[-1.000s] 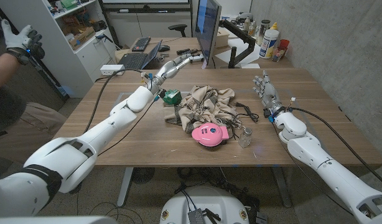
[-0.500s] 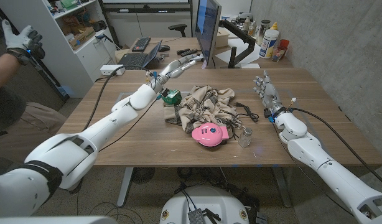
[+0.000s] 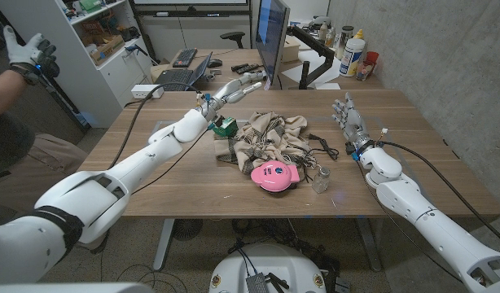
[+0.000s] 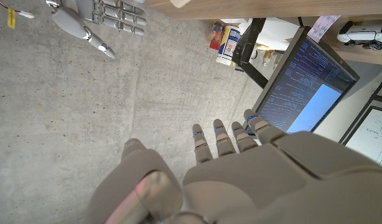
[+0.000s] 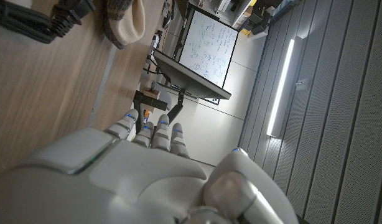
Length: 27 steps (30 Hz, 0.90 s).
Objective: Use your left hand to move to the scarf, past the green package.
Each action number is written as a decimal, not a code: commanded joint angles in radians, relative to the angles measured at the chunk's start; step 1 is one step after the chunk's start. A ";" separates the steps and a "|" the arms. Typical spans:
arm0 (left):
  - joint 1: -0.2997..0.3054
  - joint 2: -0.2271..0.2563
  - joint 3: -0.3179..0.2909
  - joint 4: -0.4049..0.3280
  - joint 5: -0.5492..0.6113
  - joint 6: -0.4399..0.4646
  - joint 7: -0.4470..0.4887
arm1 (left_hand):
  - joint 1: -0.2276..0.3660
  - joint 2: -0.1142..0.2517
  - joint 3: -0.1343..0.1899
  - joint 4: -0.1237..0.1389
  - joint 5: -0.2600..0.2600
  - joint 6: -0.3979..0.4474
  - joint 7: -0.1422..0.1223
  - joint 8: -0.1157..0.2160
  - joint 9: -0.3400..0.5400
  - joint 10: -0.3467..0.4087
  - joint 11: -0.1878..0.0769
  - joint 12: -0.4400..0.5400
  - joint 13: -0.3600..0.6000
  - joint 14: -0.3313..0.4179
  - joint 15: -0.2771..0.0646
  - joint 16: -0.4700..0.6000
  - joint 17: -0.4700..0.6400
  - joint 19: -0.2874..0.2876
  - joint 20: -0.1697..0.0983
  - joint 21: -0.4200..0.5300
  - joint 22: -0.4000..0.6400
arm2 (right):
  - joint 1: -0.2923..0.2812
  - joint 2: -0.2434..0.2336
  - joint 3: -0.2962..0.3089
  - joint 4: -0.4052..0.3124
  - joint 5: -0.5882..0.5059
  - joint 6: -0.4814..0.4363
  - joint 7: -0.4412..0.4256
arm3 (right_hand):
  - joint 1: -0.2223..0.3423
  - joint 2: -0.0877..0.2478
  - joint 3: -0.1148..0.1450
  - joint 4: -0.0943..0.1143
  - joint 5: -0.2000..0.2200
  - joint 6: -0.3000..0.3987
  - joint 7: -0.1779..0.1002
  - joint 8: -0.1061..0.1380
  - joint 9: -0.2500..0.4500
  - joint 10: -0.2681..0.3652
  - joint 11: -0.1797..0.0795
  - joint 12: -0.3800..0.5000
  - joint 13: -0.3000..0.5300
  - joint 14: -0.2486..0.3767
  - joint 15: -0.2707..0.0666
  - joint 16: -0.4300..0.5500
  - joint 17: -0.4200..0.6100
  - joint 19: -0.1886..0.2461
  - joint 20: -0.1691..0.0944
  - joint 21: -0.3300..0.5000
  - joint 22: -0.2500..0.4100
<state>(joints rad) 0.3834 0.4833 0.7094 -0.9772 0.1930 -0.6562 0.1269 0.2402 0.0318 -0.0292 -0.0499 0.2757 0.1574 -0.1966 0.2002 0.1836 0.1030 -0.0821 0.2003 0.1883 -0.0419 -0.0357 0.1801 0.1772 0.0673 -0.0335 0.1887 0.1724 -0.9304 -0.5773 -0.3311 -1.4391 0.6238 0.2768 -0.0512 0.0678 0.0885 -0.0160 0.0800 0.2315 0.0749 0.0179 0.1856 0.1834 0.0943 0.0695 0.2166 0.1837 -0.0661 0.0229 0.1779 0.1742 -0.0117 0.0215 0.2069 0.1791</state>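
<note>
Beige scarf (image 3: pixel 270 135) crumpled mid-table; green package (image 3: pixel 225 126) touching.

This looks like an office used as a robotics lab. The wooden table (image 3: pixel 168 175) stands against a bare concrete wall (image 3: pixel 445 65), and a computer monitor (image 3: pixel 270 37) on an arm mount sits at its far edge, its screen full of text in the left wrist view. Behind are a laptop (image 3: pixel 181 77), a keyboard (image 3: pixel 185 57), an office chair (image 3: pixel 232 37) and white shelving (image 3: pixel 103 41) with boxes. A whiteboard, perhaps, hangs on the back wall. A person's gloved hand (image 3: pixel 26 55) is held open.
</note>
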 commanded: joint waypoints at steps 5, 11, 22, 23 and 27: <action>-0.019 0.002 0.036 -0.045 0.101 0.056 0.056 | 0.010 0.001 -0.001 -0.009 0.005 0.005 -0.002 0.002 0.006 0.010 -0.002 0.008 0.002 -0.002 -0.054 0.007 0.002 0.004 0.008 0.005 0.003 | 0.003 0.002 0.002 0.011 0.009 0.000 0.008 | -0.005 0.021 0.005 0.001 -0.001 0.009 0.004 0.006 0.002 0.002 0.000 0.004 0.005 -0.007 -0.006 0.003 0.003 -0.001 0.007 -0.003 0.002; -0.019 0.014 0.049 -0.083 0.162 0.099 0.091 | 0.011 0.001 -0.001 -0.010 0.005 0.006 -0.001 0.002 0.006 0.011 -0.001 0.009 0.002 -0.002 -0.053 0.007 0.002 0.005 0.009 0.005 0.003 | 0.006 0.003 0.001 0.018 0.004 0.009 0.012 | -0.005 0.020 0.005 0.001 -0.001 0.009 0.004 0.006 0.002 0.006 -0.001 0.006 0.005 -0.006 -0.009 0.003 0.003 0.000 0.005 -0.003 0.002; -0.019 0.021 0.066 -0.118 0.209 0.146 0.120 | 0.012 0.001 -0.001 -0.012 0.006 0.007 0.002 0.002 0.006 0.015 0.000 0.010 0.002 -0.001 -0.053 0.008 0.002 0.009 0.005 0.007 0.004 | 0.002 -0.004 0.005 0.009 0.006 0.004 0.009 | -0.006 0.019 0.005 0.001 -0.002 0.009 0.004 0.006 0.002 0.006 0.001 0.006 0.005 -0.005 -0.008 0.004 0.003 0.005 0.004 -0.002 0.002; -0.019 0.022 0.068 -0.121 0.213 0.148 0.123 | 0.012 0.001 -0.001 -0.012 0.006 0.007 0.002 0.001 0.006 0.015 0.000 0.010 0.002 -0.001 -0.054 0.008 0.002 0.009 0.005 0.007 0.004 | 0.003 -0.004 0.004 0.013 0.002 0.010 0.012 | -0.006 0.019 0.005 0.001 -0.002 0.009 0.004 0.006 0.002 0.006 0.001 0.006 0.005 -0.005 -0.007 0.004 0.003 0.006 0.003 -0.002 0.002; -0.021 0.018 0.074 -0.121 0.220 0.149 0.133 | 0.013 0.001 -0.001 -0.013 0.007 0.007 0.002 0.001 0.006 0.016 -0.004 0.010 0.002 -0.005 -0.060 0.006 0.003 0.011 0.011 0.007 0.004 | 0.001 -0.003 0.007 0.010 0.007 0.006 0.007 | -0.006 0.019 0.005 0.001 -0.002 0.009 0.005 0.006 0.002 0.006 0.000 0.006 0.005 -0.004 -0.007 0.004 0.003 0.011 0.003 0.000 0.002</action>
<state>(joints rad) 0.3660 0.5000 0.7656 -1.0738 0.3677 -0.5359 0.2272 0.2402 0.0318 -0.0293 -0.0582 0.2757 0.1628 -0.1911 0.2002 0.1836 0.1140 -0.0822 0.2003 0.1883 -0.0419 -0.0357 0.1801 0.1772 0.0746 -0.0262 0.1887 0.1747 -0.9263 -0.5776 -0.3282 -1.4256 0.6283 0.2833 -0.0411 0.0678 0.0885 -0.0160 0.0800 0.2315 0.0750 0.0179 0.1856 0.1834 0.0944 0.0695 0.2166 0.1836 -0.0697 0.0194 0.1779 0.1742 -0.0079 0.0252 0.2069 0.1791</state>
